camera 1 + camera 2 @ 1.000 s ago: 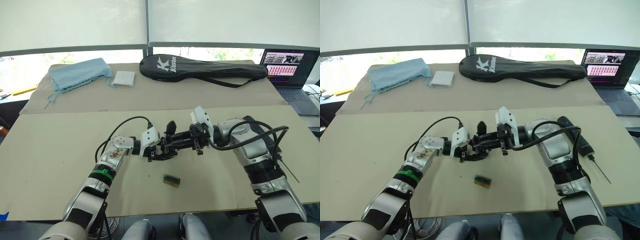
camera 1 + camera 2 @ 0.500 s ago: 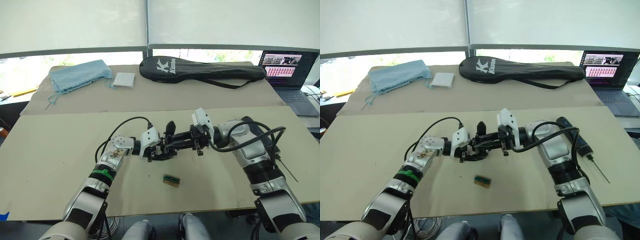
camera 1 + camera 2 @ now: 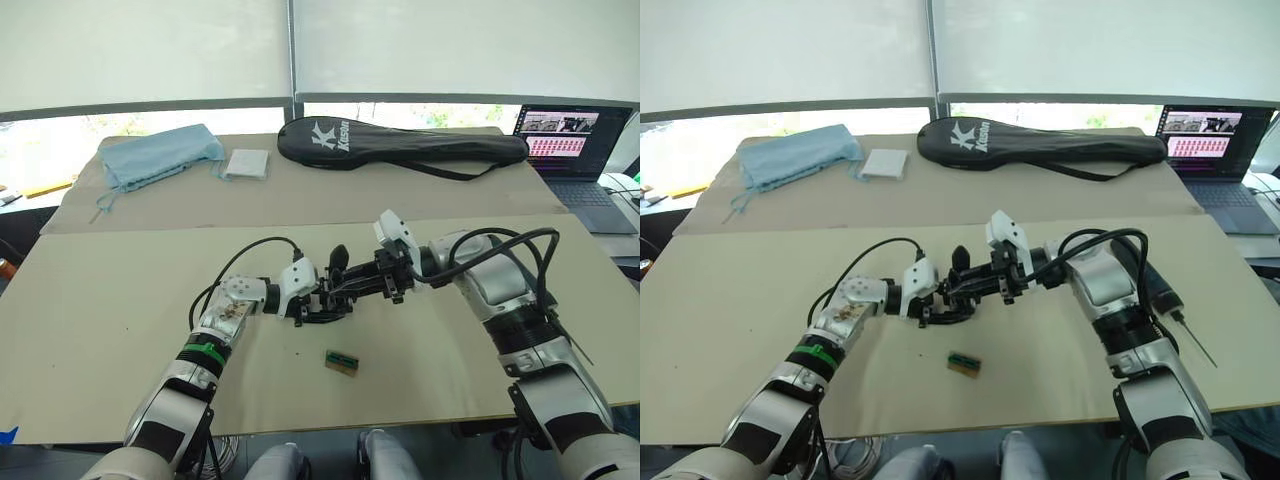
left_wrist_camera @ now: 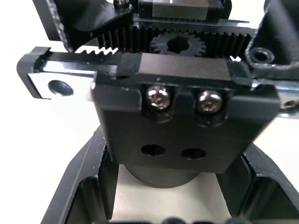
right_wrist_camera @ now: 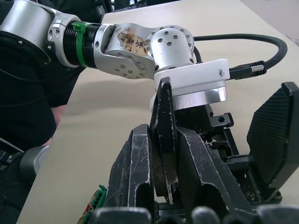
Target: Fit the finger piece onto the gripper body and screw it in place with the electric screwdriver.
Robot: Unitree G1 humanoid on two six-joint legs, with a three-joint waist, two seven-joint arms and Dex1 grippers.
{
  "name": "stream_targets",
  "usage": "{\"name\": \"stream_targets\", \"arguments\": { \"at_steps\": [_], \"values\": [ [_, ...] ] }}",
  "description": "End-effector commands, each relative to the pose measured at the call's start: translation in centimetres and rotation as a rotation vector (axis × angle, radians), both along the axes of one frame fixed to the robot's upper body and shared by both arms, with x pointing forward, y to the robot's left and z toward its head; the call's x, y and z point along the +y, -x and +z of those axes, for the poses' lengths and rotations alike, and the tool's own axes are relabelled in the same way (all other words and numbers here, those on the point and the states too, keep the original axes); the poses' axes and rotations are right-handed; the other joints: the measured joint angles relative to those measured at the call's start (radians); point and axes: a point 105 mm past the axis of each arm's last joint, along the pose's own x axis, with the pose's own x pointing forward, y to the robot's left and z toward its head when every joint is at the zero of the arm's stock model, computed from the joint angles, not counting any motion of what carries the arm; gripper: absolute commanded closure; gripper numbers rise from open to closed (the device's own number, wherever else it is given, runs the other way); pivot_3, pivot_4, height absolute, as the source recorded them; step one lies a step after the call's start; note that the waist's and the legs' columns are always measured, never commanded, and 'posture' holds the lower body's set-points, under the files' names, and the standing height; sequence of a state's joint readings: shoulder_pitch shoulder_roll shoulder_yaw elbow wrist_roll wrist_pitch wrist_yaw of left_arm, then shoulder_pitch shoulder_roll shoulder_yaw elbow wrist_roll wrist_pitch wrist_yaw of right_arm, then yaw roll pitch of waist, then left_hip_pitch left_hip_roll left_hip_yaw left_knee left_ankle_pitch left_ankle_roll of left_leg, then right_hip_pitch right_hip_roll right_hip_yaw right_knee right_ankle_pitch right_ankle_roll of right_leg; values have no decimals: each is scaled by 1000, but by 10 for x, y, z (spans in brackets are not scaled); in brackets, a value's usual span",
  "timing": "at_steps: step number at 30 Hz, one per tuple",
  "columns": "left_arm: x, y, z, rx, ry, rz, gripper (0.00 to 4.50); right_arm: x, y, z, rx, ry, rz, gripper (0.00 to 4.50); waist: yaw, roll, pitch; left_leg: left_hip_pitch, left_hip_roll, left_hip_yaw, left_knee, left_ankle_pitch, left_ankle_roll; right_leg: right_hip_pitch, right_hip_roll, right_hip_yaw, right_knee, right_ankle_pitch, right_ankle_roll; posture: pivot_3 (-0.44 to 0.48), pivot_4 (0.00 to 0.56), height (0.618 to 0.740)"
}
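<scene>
Left end effector (image 3: 312,297) clamps my gripper body (image 3: 335,296) at tabletop (image 3: 110,330) centre; right end effector (image 3: 368,283) pinches finger piece (image 5: 164,140) against its top. Electric screwdriver (image 3: 1161,291) lies near right edge; green-and-tan block (image 3: 342,361) just below the gripper body.

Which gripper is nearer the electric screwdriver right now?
Right. The right gripper works mid-table at the gripper body; the electric screwdriver lies beyond its forearm. The left gripper sits farther away.
</scene>
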State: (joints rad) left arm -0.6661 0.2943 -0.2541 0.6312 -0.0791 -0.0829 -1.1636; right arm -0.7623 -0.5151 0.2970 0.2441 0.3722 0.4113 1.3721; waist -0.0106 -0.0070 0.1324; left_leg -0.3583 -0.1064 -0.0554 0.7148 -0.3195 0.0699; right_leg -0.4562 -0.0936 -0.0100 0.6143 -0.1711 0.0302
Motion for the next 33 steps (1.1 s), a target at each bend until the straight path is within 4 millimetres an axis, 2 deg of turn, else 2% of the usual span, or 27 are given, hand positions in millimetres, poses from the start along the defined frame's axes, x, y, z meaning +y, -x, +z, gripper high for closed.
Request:
{"name": "stream_targets", "arguments": {
  "at_steps": [1, 6, 19, 33],
  "values": [
    [3, 1, 14, -52, 9, -33, 2186, -31, -8, -64, 125, 204, -191, 4189, -1, 0, -3, 0, 0, 0, 0, 0, 0, 0, 0, 0, 0, 0, 0, 0, 150, 736],
    [3, 1, 14, -53, 11, -24, 2186, -37, -2, -73, 161, 223, -190, 4189, -1, 1, -8, 1, 0, 0, -1, 0, 0, 1, 0, 0, 0, 0, 0, 0, 150, 736],
    [6, 1, 15, -54, 3, -22, 2186, -30, -2, -81, 250, 303, -151, 4189, -4, 1, -9, 3, 1, 0, -3, 0, 0, 1, 0, 2, -1, 0, 0, 0, 150, 736],
    [5, 0, 17, -55, 8, -20, 2186, -35, -7, -88, 124, 349, -194, 4189, -7, 1, -12, 4, 1, 0, -3, 0, 0, 2, 1, 2, -1, 0, 0, 0, 150, 736]
  ]
}}
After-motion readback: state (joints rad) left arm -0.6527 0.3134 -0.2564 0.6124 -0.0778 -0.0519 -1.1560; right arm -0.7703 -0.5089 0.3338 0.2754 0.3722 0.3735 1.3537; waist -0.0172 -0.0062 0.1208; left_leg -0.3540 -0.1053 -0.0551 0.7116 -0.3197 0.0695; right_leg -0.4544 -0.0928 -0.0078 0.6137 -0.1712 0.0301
